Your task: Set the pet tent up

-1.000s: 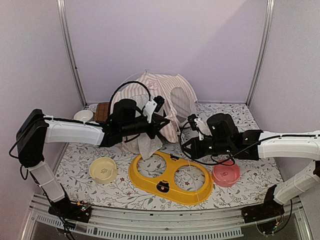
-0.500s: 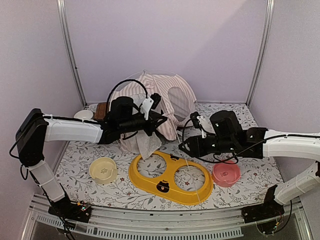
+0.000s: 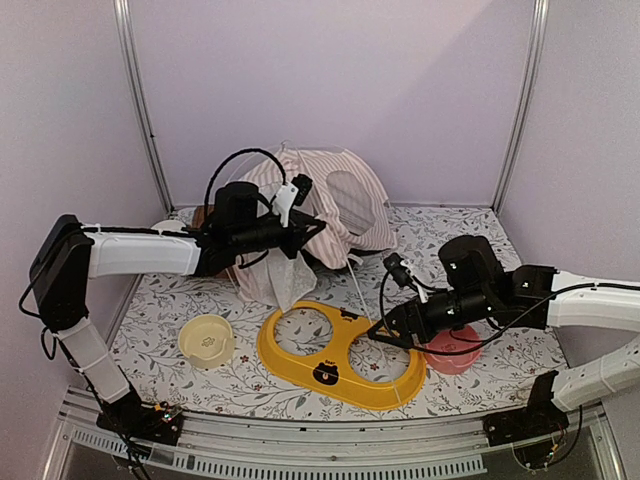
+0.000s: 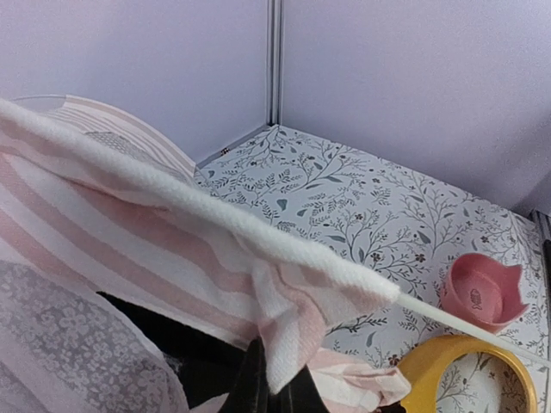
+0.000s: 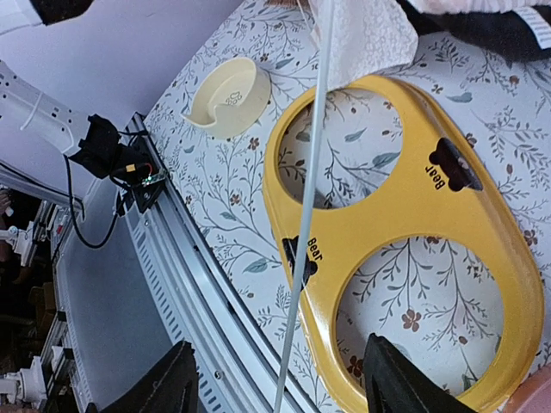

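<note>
Pink-and-white striped fabric pet tent [image 3: 335,195] is pinched tight in the left fingers [image 4: 255,387]; the right fingers [image 5: 176,389] stand wide apart, one thin white pole [image 5: 311,172] running between them

Open claw [image 5: 280,344] straddles thin white pole [image 5: 312,172] over yellow feeder [image 5: 387,231].

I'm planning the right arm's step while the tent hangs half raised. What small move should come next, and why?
Probably close the right gripper on the thin white pole. Its jaws stand open with the pole running between them untouched, over the yellow tray, while the left gripper is shut on the pet tent fabric, holding it up.
</note>
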